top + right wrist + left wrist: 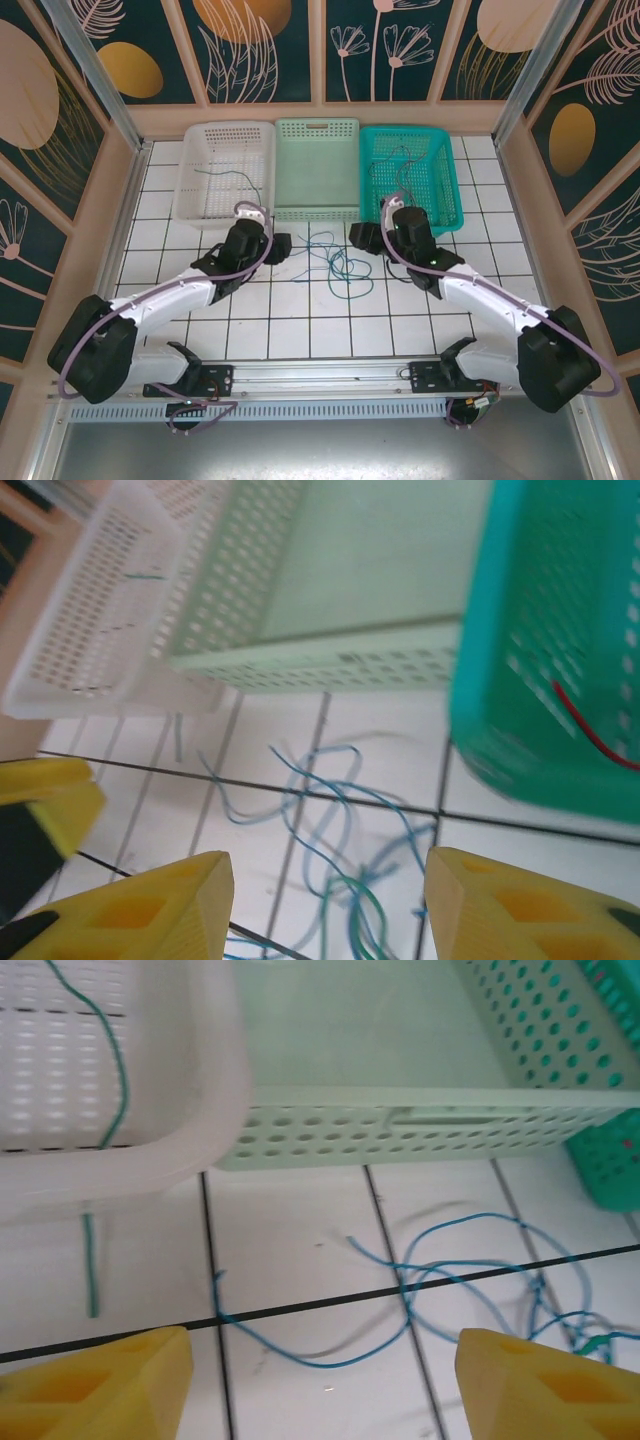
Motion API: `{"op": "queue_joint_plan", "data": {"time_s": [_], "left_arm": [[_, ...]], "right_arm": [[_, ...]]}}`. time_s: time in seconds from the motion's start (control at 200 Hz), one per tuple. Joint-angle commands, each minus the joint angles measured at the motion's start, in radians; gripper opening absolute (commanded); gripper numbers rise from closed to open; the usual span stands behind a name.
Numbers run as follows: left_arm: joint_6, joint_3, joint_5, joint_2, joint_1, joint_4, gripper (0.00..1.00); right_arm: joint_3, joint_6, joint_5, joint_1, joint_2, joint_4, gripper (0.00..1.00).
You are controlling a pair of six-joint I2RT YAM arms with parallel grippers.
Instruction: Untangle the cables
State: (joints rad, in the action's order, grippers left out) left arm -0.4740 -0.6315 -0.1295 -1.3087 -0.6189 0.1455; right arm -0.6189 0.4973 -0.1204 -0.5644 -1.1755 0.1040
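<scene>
Cables point(335, 262): blue-green tangle on the tiled worktop point(300, 330), just before the green basket point(316, 170), between the jaws.
Left jaws: apart, empty.
Right jaws: apart, empty, above the tangle.

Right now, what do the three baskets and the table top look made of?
White basket: probably moulded plastic, slightly glossy, perforated walls.
Pale green basket: same plastic look, matte, hole rows.
Teal basket: plastic, open lattice.
Table top: white squares with dark lines, likely tile or a printed sheet; can't tell which.
</scene>
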Motion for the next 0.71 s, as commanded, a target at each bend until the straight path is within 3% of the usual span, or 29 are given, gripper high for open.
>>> {"op": "queue_joint_plan", "data": {"time_s": [0.0,0.215,0.365,0.541,0.701], "left_arm": [[0.029,-0.055,0.097,-0.031,-0.006,0.021,0.64],[0.112,-0.068,0.059,0.013,-0.092,0.01,0.63],[0.136,-0.093,0.169,0.007,-0.202,0.002,0.57],[0.108,-0.068,0.209,0.021,-0.261,-0.061,0.53],[0.05,-0.037,0.328,0.012,-0.309,-0.014,0.54]], "right_arm": [[0.047,0.052,0.05,0.011,0.017,-0.081,0.53],[0.097,0.083,0.022,0.077,0.022,-0.073,0.49],[0.11,0.088,0.031,0.084,0.024,-0.068,0.5],[0.13,0.102,0.034,0.087,0.035,-0.051,0.5],[0.134,0.107,0.033,0.096,0.036,-0.034,0.5]]}}
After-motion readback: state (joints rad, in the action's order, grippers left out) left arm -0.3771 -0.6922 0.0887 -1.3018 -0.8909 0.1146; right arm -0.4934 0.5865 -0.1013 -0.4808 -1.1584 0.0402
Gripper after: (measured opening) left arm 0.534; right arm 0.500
